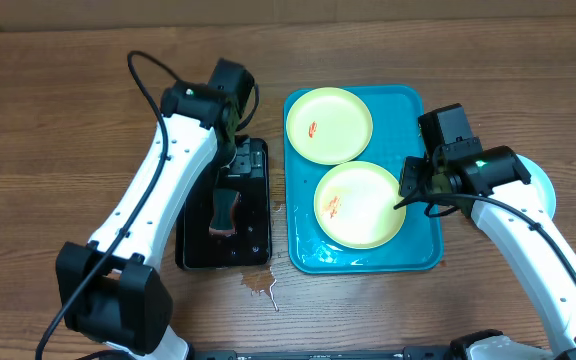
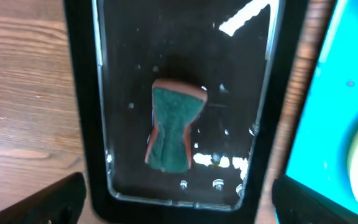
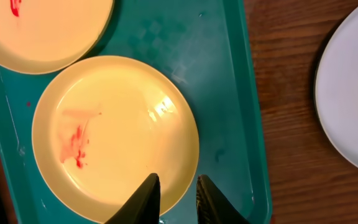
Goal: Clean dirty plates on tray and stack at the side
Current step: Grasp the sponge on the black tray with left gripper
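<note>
The turquoise tray [image 1: 423,110] holds two pale yellow-green plates. The far plate [image 1: 329,124] has a small red smear. The near plate [image 1: 360,204] carries a red-orange smear on its left. My right gripper [image 1: 408,185] sits at that plate's right rim. In the right wrist view the near plate's [image 3: 117,134] rim passes between the narrow jaws of the right gripper [image 3: 178,180], one finger over the plate and one over the tray [image 3: 229,93]. My left gripper [image 2: 179,211] hangs open and empty above the black tray.
A black tray [image 1: 258,160] left of the turquoise one holds a green sponge [image 2: 173,127] with an orange-brown edge, lying in shallow water. A pale round dish [image 3: 353,93] lies on the wood right of the tray. A small puddle [image 1: 261,285] wets the table.
</note>
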Tool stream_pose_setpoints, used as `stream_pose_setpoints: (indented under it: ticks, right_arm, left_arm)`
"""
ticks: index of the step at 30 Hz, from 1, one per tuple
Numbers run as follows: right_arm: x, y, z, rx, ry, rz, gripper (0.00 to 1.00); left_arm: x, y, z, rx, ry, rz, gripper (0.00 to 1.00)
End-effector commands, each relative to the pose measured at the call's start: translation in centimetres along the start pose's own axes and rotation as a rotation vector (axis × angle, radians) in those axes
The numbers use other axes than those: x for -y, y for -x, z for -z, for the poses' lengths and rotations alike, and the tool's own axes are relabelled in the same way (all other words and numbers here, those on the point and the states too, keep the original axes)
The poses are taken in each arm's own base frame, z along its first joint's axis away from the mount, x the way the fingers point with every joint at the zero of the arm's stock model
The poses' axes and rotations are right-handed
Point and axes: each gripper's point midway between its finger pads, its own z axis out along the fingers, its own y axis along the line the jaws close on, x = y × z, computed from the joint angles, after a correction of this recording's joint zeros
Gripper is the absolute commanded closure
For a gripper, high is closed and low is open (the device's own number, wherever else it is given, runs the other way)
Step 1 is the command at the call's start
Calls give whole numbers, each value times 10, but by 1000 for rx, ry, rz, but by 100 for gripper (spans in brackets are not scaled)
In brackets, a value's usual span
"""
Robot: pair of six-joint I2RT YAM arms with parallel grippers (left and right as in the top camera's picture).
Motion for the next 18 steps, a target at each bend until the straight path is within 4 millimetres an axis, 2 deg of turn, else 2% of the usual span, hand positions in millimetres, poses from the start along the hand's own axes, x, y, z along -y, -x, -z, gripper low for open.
stream_pose_setpoints:
  ticks: [1, 4, 6, 13, 14, 17, 18]
  right_arm:
    - [0, 5, 4, 17, 0, 0, 78]
    - [0, 5, 4, 21, 2, 0, 78]
    - [-1, 7, 4, 25, 4, -1, 78]
    - [-1, 7, 5, 27, 5, -1, 78]
    - [-1, 7, 4, 25, 5, -1, 78]
    - [-2, 6, 4, 21, 9, 0, 78]
    - [-3, 5, 4, 18, 15, 0, 78]
  left_arm:
    - [-4, -21, -37, -101, -43, 77, 9]
    - [2, -37, -68, -150, -106, 60, 21]
    - [3, -41, -81, -146, -119, 40, 34]
    - [4, -32, -101, -67, -119, 11, 78]
    - [1, -30, -105, -49, -102, 11, 76]
    - [-5, -33, -112, -45, -70, 10, 62]
    - [-7, -35, -114, -47, -60, 8, 52]
